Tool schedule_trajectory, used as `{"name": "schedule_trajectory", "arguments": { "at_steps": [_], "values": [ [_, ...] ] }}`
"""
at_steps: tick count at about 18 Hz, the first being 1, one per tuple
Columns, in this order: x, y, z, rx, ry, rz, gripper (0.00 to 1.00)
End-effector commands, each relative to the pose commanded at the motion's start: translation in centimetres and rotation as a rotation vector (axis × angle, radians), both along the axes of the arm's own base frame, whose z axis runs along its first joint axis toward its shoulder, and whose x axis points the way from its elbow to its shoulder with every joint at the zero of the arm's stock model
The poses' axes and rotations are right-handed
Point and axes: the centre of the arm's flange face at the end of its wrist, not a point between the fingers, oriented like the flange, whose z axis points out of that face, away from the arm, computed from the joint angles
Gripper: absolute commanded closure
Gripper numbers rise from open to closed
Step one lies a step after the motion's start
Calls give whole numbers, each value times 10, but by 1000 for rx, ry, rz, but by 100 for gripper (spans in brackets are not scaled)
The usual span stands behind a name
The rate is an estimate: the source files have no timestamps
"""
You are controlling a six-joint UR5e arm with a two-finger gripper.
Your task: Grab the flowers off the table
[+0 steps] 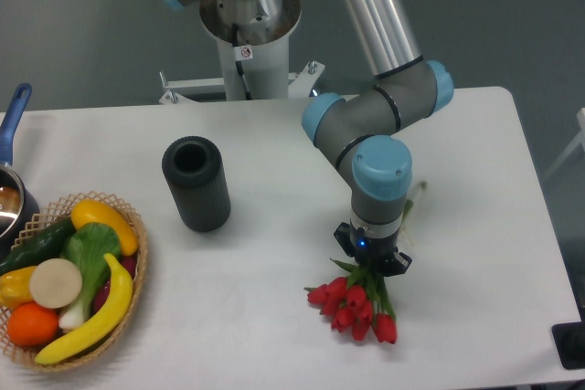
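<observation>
The flowers (355, 306), a small bunch of red tulip buds with green leaves, lie on the white table (274, 253) near its front edge, right of centre. Their thin stems run up and right behind the arm (413, 200). My gripper (370, 271) points straight down over the bunch, right where the leaves meet the buds. Its fingers are hidden under the wrist, so I cannot tell whether they are open or closed on the stems.
A black cylinder (196, 183) stands upright left of centre. A wicker basket (137, 262) of fruit and vegetables sits at the front left edge. A pot with a blue handle (13, 116) is at the far left. A dark object (571, 344) sits off the front right corner.
</observation>
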Motion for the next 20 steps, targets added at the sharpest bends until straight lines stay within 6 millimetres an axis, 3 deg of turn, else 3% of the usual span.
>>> {"name": "schedule_trajectory", "arguments": {
  "at_steps": [7,15,20],
  "values": [
    [-25,-27,46,36,56,44,100],
    [-53,-18,102,-25,-38,52,100],
    [-57,-16,114,-32,-53,35,100]
  ]
}}
